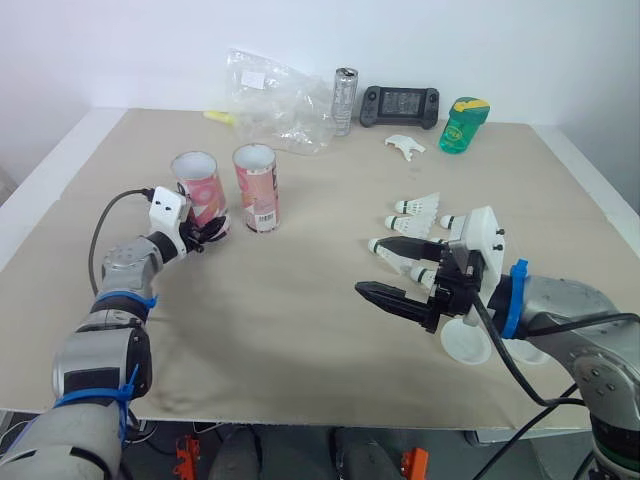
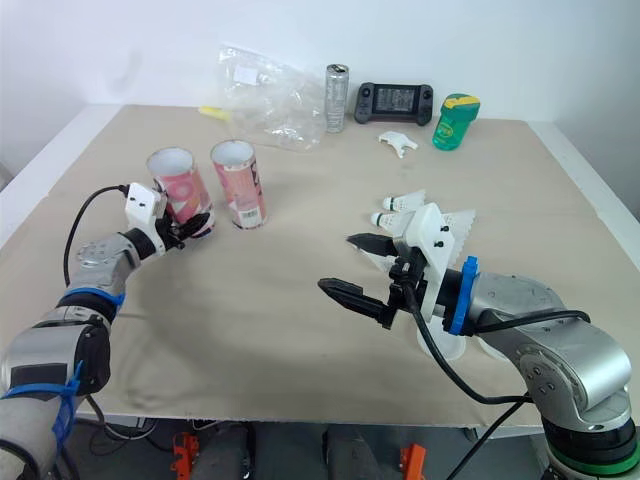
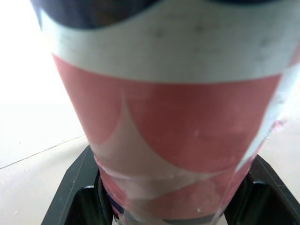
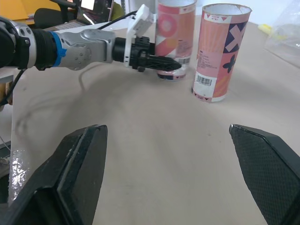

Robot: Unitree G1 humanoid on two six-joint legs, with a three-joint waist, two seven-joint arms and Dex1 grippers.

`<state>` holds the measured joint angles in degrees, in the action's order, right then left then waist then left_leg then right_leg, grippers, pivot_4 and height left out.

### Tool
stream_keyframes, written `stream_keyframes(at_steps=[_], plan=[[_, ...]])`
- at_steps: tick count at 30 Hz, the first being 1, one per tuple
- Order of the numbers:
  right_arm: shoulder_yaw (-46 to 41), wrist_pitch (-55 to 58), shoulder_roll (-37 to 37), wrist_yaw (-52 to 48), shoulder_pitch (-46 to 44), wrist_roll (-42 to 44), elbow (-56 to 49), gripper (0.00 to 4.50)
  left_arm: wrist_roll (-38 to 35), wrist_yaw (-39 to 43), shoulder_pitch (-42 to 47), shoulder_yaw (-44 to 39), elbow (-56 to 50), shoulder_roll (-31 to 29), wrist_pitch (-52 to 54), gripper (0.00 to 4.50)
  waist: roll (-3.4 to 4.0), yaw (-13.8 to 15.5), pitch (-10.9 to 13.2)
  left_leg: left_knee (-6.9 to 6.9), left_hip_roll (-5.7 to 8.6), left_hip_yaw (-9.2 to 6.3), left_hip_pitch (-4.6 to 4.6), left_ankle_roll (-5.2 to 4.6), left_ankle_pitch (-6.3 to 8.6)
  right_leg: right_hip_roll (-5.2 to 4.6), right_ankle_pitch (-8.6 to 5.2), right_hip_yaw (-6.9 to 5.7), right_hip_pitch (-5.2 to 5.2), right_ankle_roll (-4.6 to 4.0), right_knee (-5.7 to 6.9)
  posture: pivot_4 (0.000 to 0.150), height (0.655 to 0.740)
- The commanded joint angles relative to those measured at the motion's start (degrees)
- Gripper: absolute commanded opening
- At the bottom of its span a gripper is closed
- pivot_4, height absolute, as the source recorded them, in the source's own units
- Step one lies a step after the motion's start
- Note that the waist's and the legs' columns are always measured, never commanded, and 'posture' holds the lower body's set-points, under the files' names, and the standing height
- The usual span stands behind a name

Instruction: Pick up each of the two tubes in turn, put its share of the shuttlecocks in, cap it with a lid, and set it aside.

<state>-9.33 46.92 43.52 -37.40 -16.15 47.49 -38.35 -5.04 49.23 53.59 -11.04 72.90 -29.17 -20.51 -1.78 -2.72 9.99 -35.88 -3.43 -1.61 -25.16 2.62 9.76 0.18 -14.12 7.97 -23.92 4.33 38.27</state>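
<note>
At the left of the table [image 1: 300, 340], the left gripper [image 1: 207, 236] is seen closed around the base of the left tube [image 1: 199, 186]; in the left wrist view a black finger lies against each side of it. This tube stands upright on the table, its long axis vertical and its open mouth up. Just to its right, apart from it, the right tube [image 1: 257, 187] stands in the same way, mouth up, with a barcode near its base. Further right, the right gripper [image 1: 395, 272] is held above the table with its fingers spread wide and nothing between them. Beside and beyond it, the shuttlecocks [image 1: 416, 207] lie on their sides, cork ends to the left and feathers to the right. White lids [image 1: 467, 345] lie on the near side, partly hidden by the right arm.
</note>
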Motion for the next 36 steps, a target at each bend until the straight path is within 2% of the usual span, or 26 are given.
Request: stream_keyframes(at_steps=[1,3,5,10,14,18,21,24,28,36], plan=[[-1.4,-1.41,0.7,-0.34,0.59,-0.13,-0.56,4.5,-2.05,12.27,-2.01,0.72,-6.02,-2.76,2.29,2.47,0.0,-0.01,0.0,0.0,0.0,0.0,0.0,0.0,0.0,0.0,0.0,0.0,0.0,-0.01,0.0,0.15,0.74],[-1.4,-1.56,0.92,-0.85,1.04,-0.34,0.18,4.5,-6.91,26.62,-5.8,1.88,-17.55,-6.16,12.15,2.47,0.0,-0.13,0.0,0.0,0.0,0.0,0.0,0.0,0.0,-0.01,0.01,0.0,0.0,-0.04,0.0,0.15,0.74],[-1.44,-1.8,1.06,-1.4,1.54,-0.43,0.85,4.5,-9.8,33.63,-8.8,3.19,-26.93,-9.47,21.62,2.47,0.0,-0.33,0.01,0.04,-0.04,0.01,-0.01,0.01,0.0,-0.01,0.05,-0.01,-0.01,-0.23,0.02,0.15,0.74],[-1.87,-2.87,2.55,-2.61,4.57,-2.76,2.58,4.5,-12.41,42.01,-14.97,8.11,-45.15,-17.31,35.3,2.47,0.01,-0.07,0.01,0.04,-0.08,-0.11,0.06,0.01,0.0,-0.01,-0.22,-0.2,0.0,-0.2,0.21,0.15,0.74],[-3.97,-3.88,3.99,-3.29,8.82,-4.39,3.2,4.5,-12.82,43.27,-17.99,16.68,-54.36,-24.76,34.56,2.47,0.03,-0.03,0.01,0.02,-0.09,-0.12,0.07,0.0,0.0,-0.02,-0.33,-0.23,-0.02,-0.22,0.31,0.15,0.74],[-10.17,-3.45,5.36,-5.27,13.95,-2.53,3.57,4.5,-9.16,43.27,-16.32,26.0,-55.56,-28.32,26.98,2.47,0.04,0.08,0.03,-0.05,-0.08,-0.11,0.12,0.0,0.0,-0.04,-0.58,-0.25,-0.04,-0.31,0.46,0.15,0.74],[-12.84,-4.29,6.17,-6.07,17.9,-4.42,4.63,4.5,-6.91,43.27,-13.18,30.8,-53.38,-27.3,22.33,2.47,0.05,0.12,0.01,-0.19,-0.09,-0.11,0.15,0.0,0.0,-0.03,-0.65,-0.27,-0.01,-0.43,0.61,0.15,0.74],[-13.06,-6.35,5.81,-5.27,20.9,-8.13,7.11,4.5,-7.87,43.27,-10.49,34.7,-53.49,-25.5,21.23,2.47,0.12,0.19,-0.02,-0.36,-0.08,-0.11,0.18,-0.01,-0.01,-0.03,-0.65,-0.27,0.05,-0.42,0.7,0.15,0.74],[-11.18,-9.33,4.57,-3.98,22.52,-13.05,10.73,4.5,-7.77,43.27,-8.73,38.26,-53.01,-24.19,19.01,2.47,0.22,0.16,-0.06,-0.61,0.02,-0.04,0.22,-0.03,-0.02,-0.15,-0.62,-0.21,0.24,-0.32,0.69,0.15,0.74],[-9.48,-11.36,1.16,-3.84,20.84,-14.78,14.88,4.5,-7.97,43.27,-8.11,40.65,-52.51,-23.73,16.96,2.47,0.5,0.17,-0.22,-0.57,0.3,-0.04,0.47,-0.04,-0.01,-0.39,-0.8,-0.19,0.56,-0.13,0.69,0.15,0.74]])
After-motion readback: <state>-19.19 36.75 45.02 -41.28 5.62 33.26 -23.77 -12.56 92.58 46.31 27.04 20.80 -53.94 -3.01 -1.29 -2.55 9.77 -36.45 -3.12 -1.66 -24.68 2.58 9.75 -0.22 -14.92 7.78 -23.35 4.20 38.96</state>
